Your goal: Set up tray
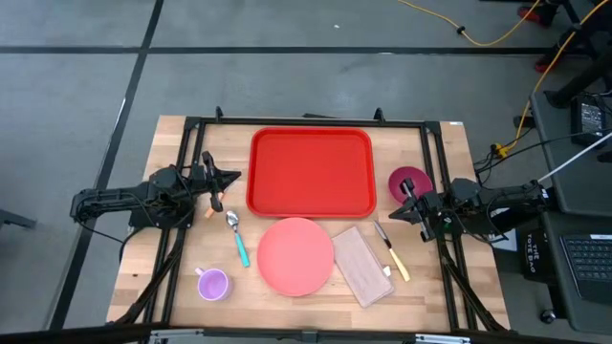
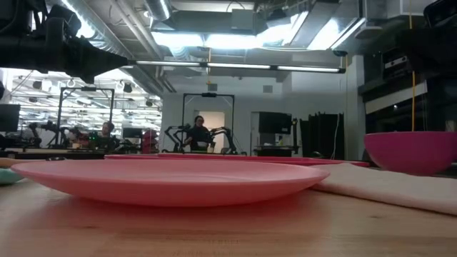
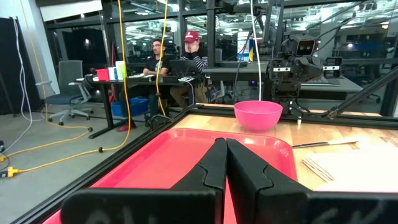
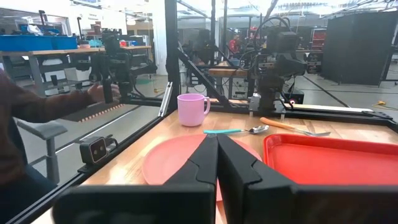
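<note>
Left of the tray (image 1: 311, 172) I have the left gripper (image 1: 231, 177), its fingers pressed together on nothing, hovering just off the tray's left edge. Below it, nearer the front edge than the tray, I see an orange-handled utensil (image 1: 214, 202), a spoon with a teal handle (image 1: 237, 238) and a lilac mug (image 1: 211, 284). The tray itself lies flat and bare at the back middle of the wooden table (image 1: 143, 258). Just in front of the tray sits the round pink plate (image 1: 295, 255), with a folded napkin (image 1: 362, 266) beside it and a yellow-handled knife (image 1: 392, 252) farther right. Off the tray's right edge stands a magenta bowl (image 1: 409, 181), and the right gripper (image 1: 396, 213), also closed and empty, hangs just in front of that bowl.
</note>
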Motion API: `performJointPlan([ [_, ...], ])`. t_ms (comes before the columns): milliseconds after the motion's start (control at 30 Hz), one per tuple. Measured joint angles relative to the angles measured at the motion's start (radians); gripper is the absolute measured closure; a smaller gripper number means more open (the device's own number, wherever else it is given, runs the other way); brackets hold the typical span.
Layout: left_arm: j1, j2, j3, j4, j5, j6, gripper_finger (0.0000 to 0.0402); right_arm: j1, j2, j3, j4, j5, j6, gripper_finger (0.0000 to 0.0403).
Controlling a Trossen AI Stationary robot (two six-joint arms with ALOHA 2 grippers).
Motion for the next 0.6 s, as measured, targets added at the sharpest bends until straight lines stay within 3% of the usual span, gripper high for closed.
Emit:
performJointPlan([
  [600, 0.0, 0.0, 0.0, 0.0, 0.0, 0.0, 0.0398, 0.0, 0.0, 0.0, 0.0, 0.01, -0.003, 0.0395],
])
